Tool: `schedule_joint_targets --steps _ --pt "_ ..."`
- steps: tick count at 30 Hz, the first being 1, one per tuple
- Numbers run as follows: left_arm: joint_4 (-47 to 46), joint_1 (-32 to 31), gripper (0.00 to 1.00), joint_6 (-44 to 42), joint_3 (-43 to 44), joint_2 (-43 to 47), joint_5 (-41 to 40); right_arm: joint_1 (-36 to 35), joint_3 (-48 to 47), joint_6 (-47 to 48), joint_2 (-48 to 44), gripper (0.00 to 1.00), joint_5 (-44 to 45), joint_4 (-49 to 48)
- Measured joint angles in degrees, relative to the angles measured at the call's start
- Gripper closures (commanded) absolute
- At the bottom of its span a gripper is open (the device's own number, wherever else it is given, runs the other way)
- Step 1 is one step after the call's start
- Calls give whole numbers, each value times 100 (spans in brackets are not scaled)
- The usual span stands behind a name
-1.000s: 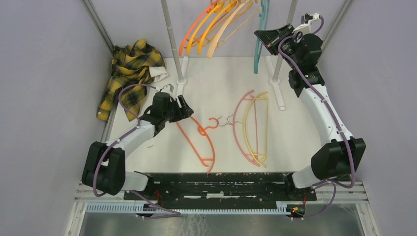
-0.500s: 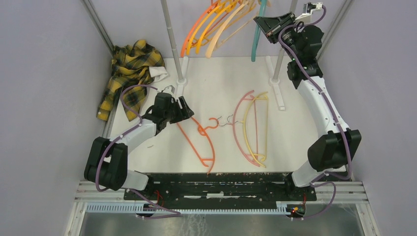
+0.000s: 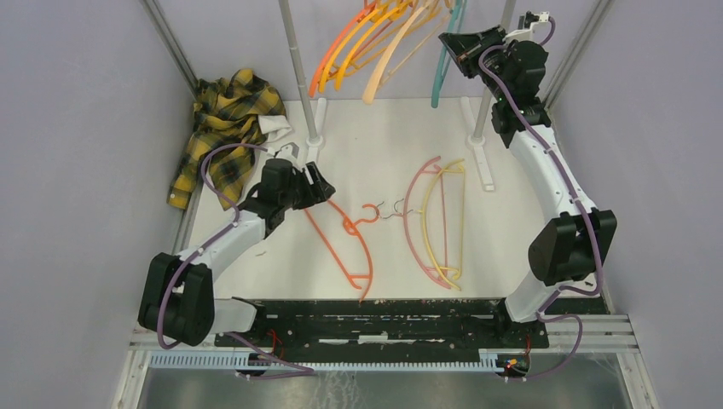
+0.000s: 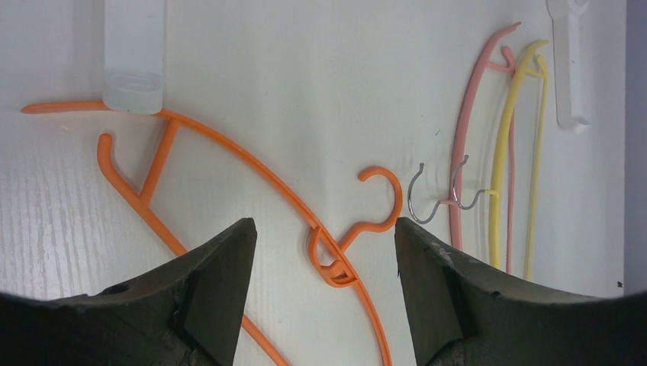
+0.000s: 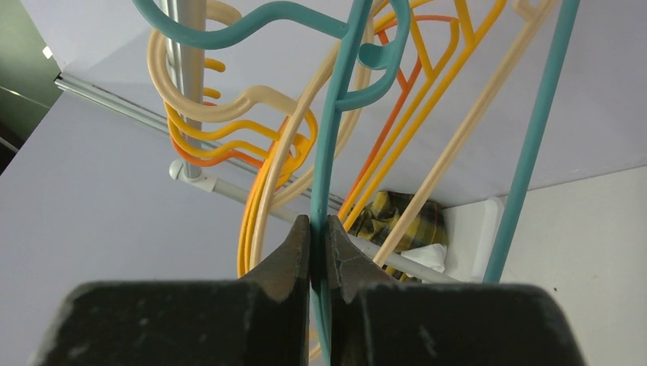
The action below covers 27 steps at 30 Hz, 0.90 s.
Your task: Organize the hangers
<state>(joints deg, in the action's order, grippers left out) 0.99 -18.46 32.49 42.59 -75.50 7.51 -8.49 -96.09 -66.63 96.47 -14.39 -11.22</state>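
Observation:
An orange hanger (image 3: 345,241) lies flat on the white table, also in the left wrist view (image 4: 336,259). A pink hanger (image 3: 415,213) and a pale yellow hanger (image 3: 450,223) lie beside it to the right. My left gripper (image 3: 322,187) is open above the orange hanger's left end, its jaws wide apart (image 4: 320,259). My right gripper (image 3: 454,47) is raised at the rail, shut on a teal hanger (image 5: 329,152). Several orange, yellow-orange and cream hangers (image 3: 375,43) hang on the rail beside it.
A yellow-and-black plaid shirt (image 3: 223,119) lies at the table's back left. Grey upright poles (image 3: 298,68) stand on white feet (image 3: 484,170) at the back. Purple walls close in both sides.
My right gripper has moved towards the rail with the teal hanger. My left gripper has shifted slightly up and stays open.

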Motion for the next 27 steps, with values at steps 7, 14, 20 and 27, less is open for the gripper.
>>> schedule_joint_targets --steps 7,14,20,27 --pt "9 0 26 0 0 114 83 0 -22 -20 17 65 -116 212" --pt "-107 0 25 4 -188 363 420 -7 538 376 -221 0 -157 420" --pt "-376 0 27 105 -728 750 765 -7 1917 894 -1434 0 103 463" --pt "-669 -538 30 437 -1589 1128 767 -13 2710 1996 -3108 0 597 695"
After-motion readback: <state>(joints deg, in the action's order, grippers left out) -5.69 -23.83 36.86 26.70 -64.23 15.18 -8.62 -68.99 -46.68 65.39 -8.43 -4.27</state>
